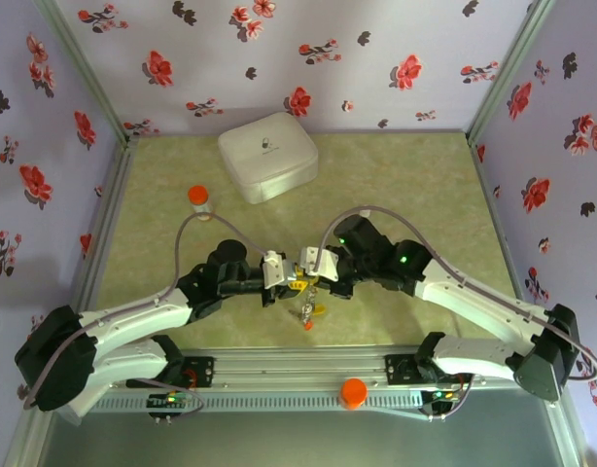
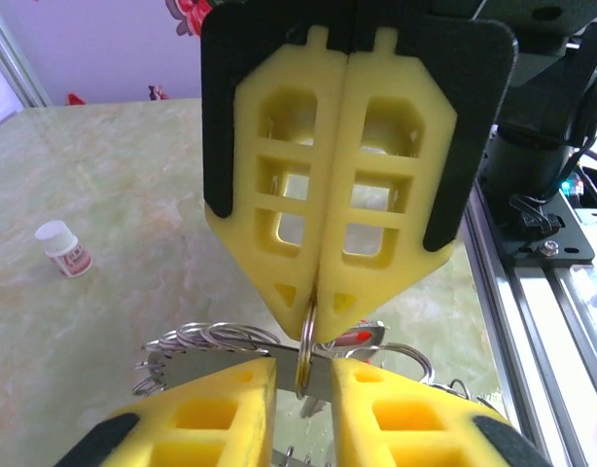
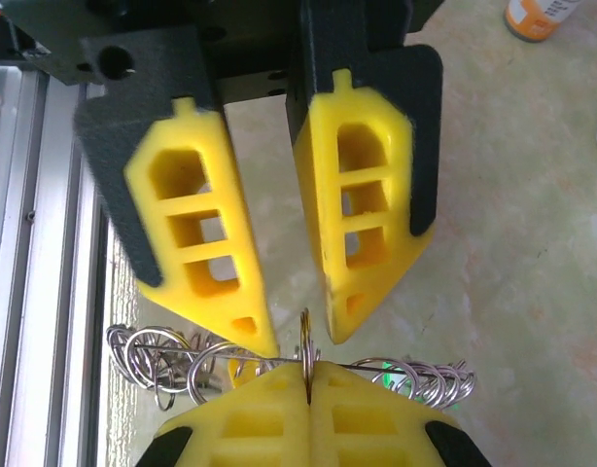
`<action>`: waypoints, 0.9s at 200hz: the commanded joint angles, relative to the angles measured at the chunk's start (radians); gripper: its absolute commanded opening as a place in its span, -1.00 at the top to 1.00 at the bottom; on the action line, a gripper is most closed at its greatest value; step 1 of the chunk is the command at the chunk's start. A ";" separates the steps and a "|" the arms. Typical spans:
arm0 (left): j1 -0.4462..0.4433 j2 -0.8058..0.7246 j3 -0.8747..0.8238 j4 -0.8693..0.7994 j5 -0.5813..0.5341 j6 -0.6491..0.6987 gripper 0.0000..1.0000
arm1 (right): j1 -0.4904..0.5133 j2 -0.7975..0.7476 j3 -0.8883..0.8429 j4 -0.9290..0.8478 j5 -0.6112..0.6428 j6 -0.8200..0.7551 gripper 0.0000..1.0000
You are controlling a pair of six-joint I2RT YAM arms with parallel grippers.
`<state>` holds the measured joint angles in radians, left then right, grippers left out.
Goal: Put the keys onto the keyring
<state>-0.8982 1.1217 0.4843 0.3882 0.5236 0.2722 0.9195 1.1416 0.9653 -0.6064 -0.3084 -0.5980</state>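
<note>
**Two hands meeting tip to tip at a small brass ring**

Both white-and-black arms are reaching inward from their bases at the near corners. Their elbows are bowing outward and their forearms are converging above the near middle of the green marbled table (image 1: pixel 405 195). The left hand (image 2: pixel 303 377) and the right hand (image 3: pixel 308 381) are facing each other with their tips almost touching.

The right hand's yellow pads are lying pressed flat together, pinching one edge of a small brass-coloured ring (image 3: pixel 305 334) that is standing upright out of their seam. The left hand's fingers (image 3: pixel 206 243) are standing spread, one tip on each side of that ring. A sliver of gap is showing on both sides, and they are gripping nothing.

The large thin grey metal keyring of chain-like wire loops (image 3: pixel 148 355) is running crosswise just at the fingertips, bunching out to either side of both hands. The tiny metal keys with coloured plastic heads (image 1: pixel 308 313) are clustering just on the near side of the hands, with yellow and orange heads showing. Whether this cluster is hanging free or touching the table cannot be told.

A white rounded square case (image 1: pixel 267 156) is sitting at the far edge of the table. An orange-capped pill bottle (image 1: pixel 198 198) is standing upright near it on the left, well apart from the hands.
</note>
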 commanded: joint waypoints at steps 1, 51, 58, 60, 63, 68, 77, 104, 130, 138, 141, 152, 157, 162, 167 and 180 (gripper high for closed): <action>-0.008 -0.007 0.030 -0.007 0.008 0.022 0.61 | 0.024 0.020 0.056 -0.027 0.021 -0.029 1.00; -0.007 -0.014 0.028 0.012 0.036 0.021 0.98 | 0.037 0.027 0.046 -0.005 0.021 0.003 0.93; -0.007 -0.019 0.026 0.012 0.037 0.023 1.00 | 0.033 0.010 0.030 0.013 0.020 0.019 0.79; -0.007 -0.019 0.025 0.013 0.036 0.023 1.00 | 0.030 0.003 0.023 0.020 0.018 0.022 0.75; -0.007 -0.024 0.022 0.015 0.037 0.024 1.00 | 0.027 -0.008 0.012 0.032 0.013 0.028 0.70; -0.007 -0.028 0.017 0.020 0.036 0.023 1.00 | 0.018 -0.028 -0.009 0.056 -0.001 0.040 0.64; -0.007 -0.034 0.003 0.041 0.037 0.018 1.00 | -0.012 -0.075 -0.059 0.113 -0.049 0.071 0.55; -0.007 -0.047 -0.044 0.153 0.038 -0.019 1.00 | -0.101 -0.183 -0.185 0.273 -0.173 0.178 0.47; -0.007 -0.044 -0.069 0.228 0.038 -0.050 1.00 | -0.105 -0.200 -0.218 0.299 -0.192 0.208 0.45; -0.007 -0.042 -0.074 0.246 0.039 -0.057 1.00 | -0.106 -0.197 -0.219 0.301 -0.194 0.210 0.45; -0.007 -0.041 -0.077 0.251 0.038 -0.061 1.00 | -0.105 -0.195 -0.221 0.302 -0.197 0.209 0.45; -0.007 -0.040 -0.082 0.266 0.041 -0.071 1.00 | -0.105 -0.190 -0.224 0.314 -0.206 0.215 0.44; -0.007 -0.040 -0.087 0.275 0.041 -0.079 1.00 | -0.105 -0.186 -0.226 0.322 -0.217 0.218 0.44; -0.007 -0.040 -0.092 0.286 0.041 -0.085 1.00 | -0.105 -0.186 -0.227 0.325 -0.227 0.220 0.45; -0.007 -0.041 -0.097 0.298 0.041 -0.092 1.00 | -0.105 -0.181 -0.229 0.328 -0.243 0.219 0.45; -0.007 -0.040 -0.108 0.327 0.041 -0.107 1.00 | -0.105 -0.170 -0.238 0.347 -0.255 0.220 0.46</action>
<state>-0.8986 1.0981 0.3931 0.5789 0.5423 0.2127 0.8177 0.9577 0.7506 -0.3313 -0.4969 -0.4099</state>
